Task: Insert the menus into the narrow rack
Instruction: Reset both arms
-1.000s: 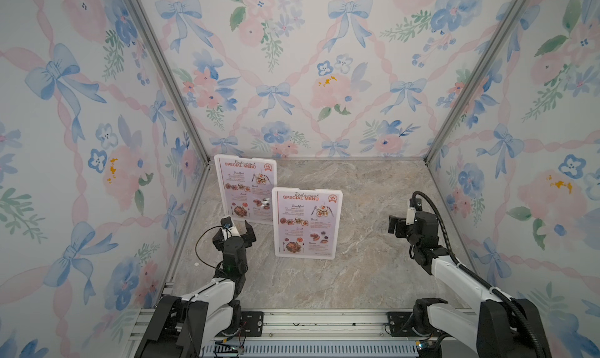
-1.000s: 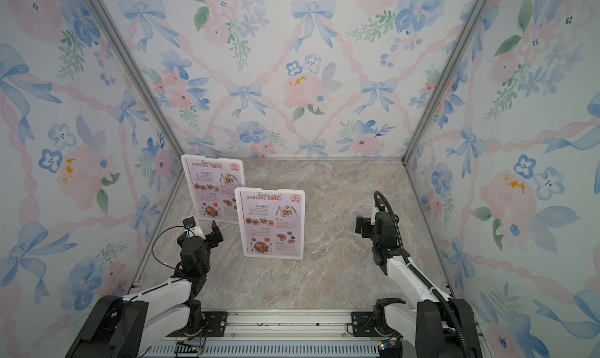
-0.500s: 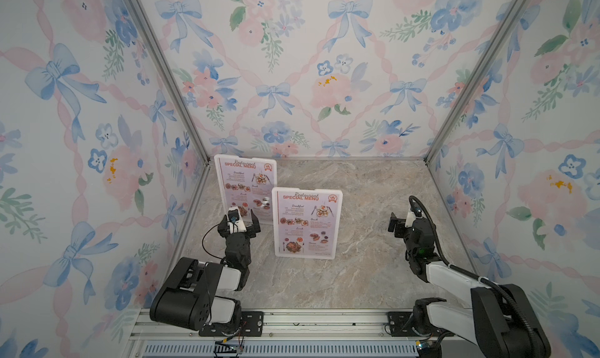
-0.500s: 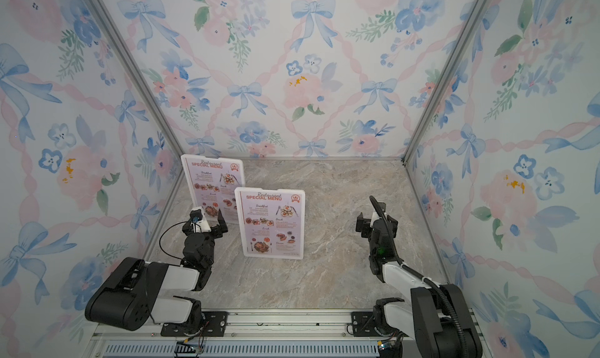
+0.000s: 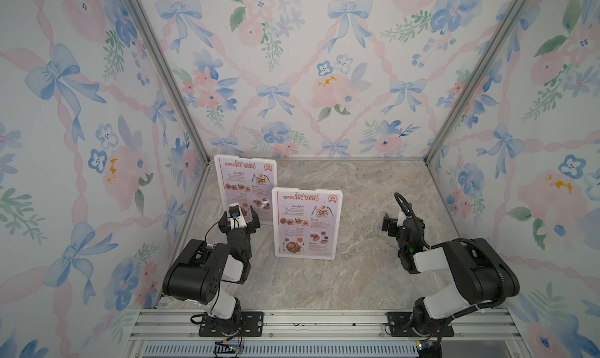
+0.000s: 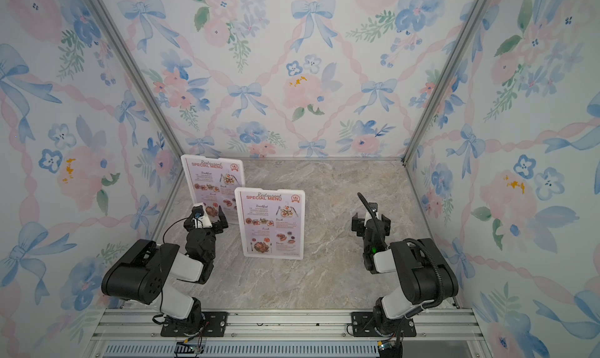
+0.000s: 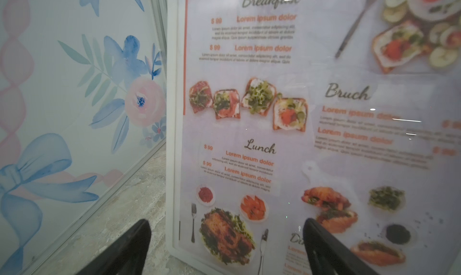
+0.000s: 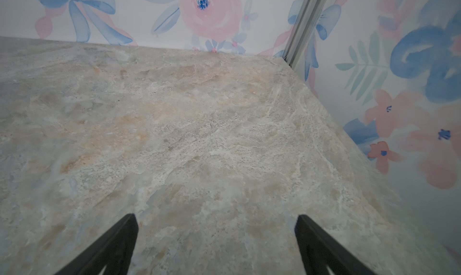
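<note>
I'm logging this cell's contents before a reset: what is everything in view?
rear menu: one, pale lilac, orange-red heading, white border; upright near the back left corner.
front menu: one, same colours; upright nearer the middle.
table: one, grey-beige marble pattern; under everything.
walls: three, blue-pink floral; around the table.
rail: one, silver; front edge.
left gripper: one, black, open; facing the rear menu.
right gripper: one, black, open; over bare table.

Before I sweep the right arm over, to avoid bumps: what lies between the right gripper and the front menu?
Only bare marble tabletop runs from the right gripper to the front menu; both top views show it.
</note>
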Controlling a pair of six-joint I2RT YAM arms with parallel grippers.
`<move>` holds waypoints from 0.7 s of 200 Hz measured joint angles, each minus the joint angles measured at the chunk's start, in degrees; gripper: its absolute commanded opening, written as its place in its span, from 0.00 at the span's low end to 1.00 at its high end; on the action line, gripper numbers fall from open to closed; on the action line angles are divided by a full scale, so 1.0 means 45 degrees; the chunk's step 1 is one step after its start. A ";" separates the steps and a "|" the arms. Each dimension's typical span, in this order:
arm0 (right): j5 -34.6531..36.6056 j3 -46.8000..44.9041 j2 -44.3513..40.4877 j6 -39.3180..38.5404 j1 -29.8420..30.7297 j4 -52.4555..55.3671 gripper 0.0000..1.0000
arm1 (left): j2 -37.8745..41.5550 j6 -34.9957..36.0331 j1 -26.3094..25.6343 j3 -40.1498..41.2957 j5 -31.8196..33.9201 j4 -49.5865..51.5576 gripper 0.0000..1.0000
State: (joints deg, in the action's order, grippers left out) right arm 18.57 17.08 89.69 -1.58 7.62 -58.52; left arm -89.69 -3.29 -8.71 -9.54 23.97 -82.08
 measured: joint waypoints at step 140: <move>-0.0068 0.0821 -0.0044 0.0452 -0.0505 0.0981 0.98 | 0.0000 -0.0068 -0.0155 0.0000 -0.0053 0.0369 0.98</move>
State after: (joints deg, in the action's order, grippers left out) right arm 18.26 20.78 89.49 0.45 5.34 -54.11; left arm -89.69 -3.60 -9.41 -9.54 23.73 -80.42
